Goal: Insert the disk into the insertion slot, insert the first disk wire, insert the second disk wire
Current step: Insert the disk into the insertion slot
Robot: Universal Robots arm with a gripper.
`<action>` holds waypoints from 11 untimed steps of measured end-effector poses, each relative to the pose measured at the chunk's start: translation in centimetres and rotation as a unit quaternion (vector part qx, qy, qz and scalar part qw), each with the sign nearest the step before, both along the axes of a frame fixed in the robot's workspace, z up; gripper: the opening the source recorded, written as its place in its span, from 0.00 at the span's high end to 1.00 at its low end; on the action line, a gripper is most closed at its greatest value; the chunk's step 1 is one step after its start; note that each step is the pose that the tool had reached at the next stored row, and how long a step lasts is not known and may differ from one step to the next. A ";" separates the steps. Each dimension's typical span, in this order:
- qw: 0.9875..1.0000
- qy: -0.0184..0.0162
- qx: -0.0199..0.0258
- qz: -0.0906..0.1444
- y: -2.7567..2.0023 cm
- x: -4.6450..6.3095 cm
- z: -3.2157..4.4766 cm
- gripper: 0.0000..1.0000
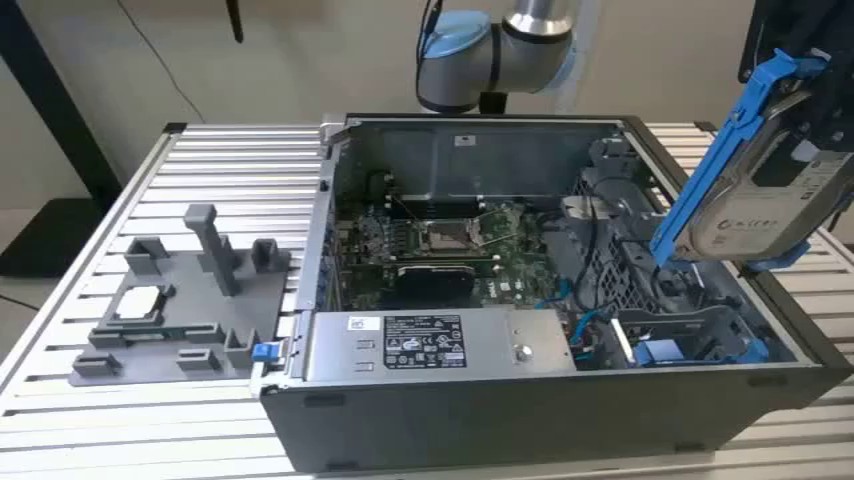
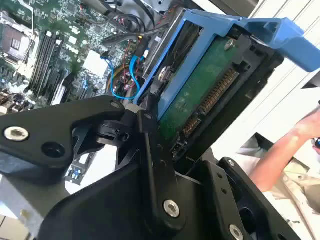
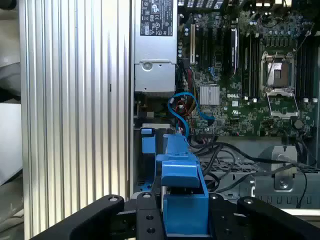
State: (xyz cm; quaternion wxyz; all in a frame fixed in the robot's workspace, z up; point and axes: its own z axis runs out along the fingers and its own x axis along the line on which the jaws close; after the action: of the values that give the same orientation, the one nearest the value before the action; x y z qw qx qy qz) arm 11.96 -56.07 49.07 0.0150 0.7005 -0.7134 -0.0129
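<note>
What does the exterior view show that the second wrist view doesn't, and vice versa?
Exterior view adds: the whole open computer case, the power-supply box, the grey fixture tray at the exterior view's left, the robot arm, and the white-label side of the disk, held tilted above the case at the exterior view's right.
Second wrist view adds: the disk's green circuit-board side with its connector row, the hand clamped on it, and a person's arm beyond the case.
Shared: the disk in its blue carrier, the motherboard, the blue cables.

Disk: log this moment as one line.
disk: in jaws, tilted | position: above open computer case, exterior view's right | inserted: no
</note>
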 end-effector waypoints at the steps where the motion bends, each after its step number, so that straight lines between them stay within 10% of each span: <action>1: 1.000 0.000 0.000 0.000 0.00 0.0 0.00 1.00; 11: 1.000 0.000 0.000 0.000 0.00 0.0 0.00 1.00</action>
State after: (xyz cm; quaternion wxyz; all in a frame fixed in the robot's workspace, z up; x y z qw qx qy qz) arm 11.96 -56.07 49.08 0.0150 0.7005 -0.7134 -0.0129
